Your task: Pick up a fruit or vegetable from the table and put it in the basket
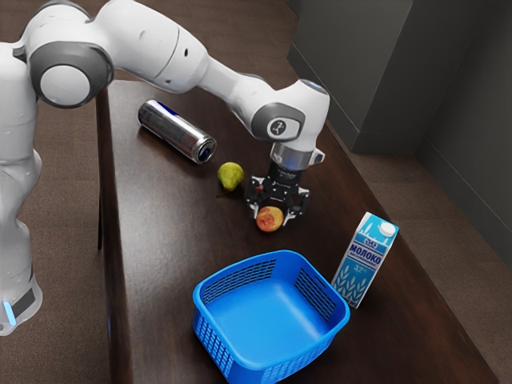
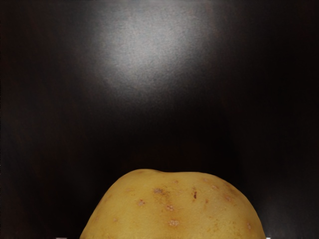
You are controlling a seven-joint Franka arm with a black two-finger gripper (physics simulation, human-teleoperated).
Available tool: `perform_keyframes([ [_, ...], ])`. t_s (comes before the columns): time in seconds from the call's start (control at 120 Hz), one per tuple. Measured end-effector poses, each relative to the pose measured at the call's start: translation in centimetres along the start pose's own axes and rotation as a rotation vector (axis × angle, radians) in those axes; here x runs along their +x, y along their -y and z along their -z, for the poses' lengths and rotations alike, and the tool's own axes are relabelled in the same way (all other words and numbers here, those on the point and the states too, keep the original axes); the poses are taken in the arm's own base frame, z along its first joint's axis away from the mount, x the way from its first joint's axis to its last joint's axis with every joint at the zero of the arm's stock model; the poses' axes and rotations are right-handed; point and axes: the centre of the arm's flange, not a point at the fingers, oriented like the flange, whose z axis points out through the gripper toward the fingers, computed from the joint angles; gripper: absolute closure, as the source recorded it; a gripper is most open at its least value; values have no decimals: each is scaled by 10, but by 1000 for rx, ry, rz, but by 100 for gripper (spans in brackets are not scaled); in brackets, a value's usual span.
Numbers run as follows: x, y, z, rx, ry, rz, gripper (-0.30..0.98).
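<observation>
Pick stage, roughly a third done by my guess. Hand is at the fruit; grasp, lift, carry and release all left. Target, going by hand placement: round yellow-and-red fruit, peach-like (image 1: 270, 218), directly under the black two-finger gripper (image 1: 274, 213), between its fingers, looks to be on the dark brown wooden table (image 1: 172, 264). Wrist view has its speckled yellow skin (image 2: 174, 211) right under the hand. Not in basket.

Gripper: fingers spread, one on each side of the fruit, no clamp on it that I can see. Next should be closing, then straight up; an off-centre close could roll the fruit.

Blue plastic basket with slotted walls (image 1: 210, 337): apart from gripper, toward exterior camera. Green-yellow pear (image 1: 230, 176): near gripper, on exterior view's left. Silver metal can (image 1: 177, 132): farther out past pear. Blue-and-white milk carton (image 1: 364, 260): off gripper toward exterior view's right, close to basket.

Pose: white robot arm (image 1: 152, 48) reaches out over table, wrist bent, hand pointing down, low.
</observation>
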Motion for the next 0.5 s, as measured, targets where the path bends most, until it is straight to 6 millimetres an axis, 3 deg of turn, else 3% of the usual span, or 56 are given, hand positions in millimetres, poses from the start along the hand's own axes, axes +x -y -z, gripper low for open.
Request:
perform_keyframes([
  [0.125, 0, 0, 1, -1, 0, 2, 36],
  [0.267, -3, 0, 0, 3, -1, 14, 40],
  [0.35, -5, 0, 3, 1, -2, 26, 49],
  [0.5, -22, 7, 41, -59, -7, 19, 53],
])
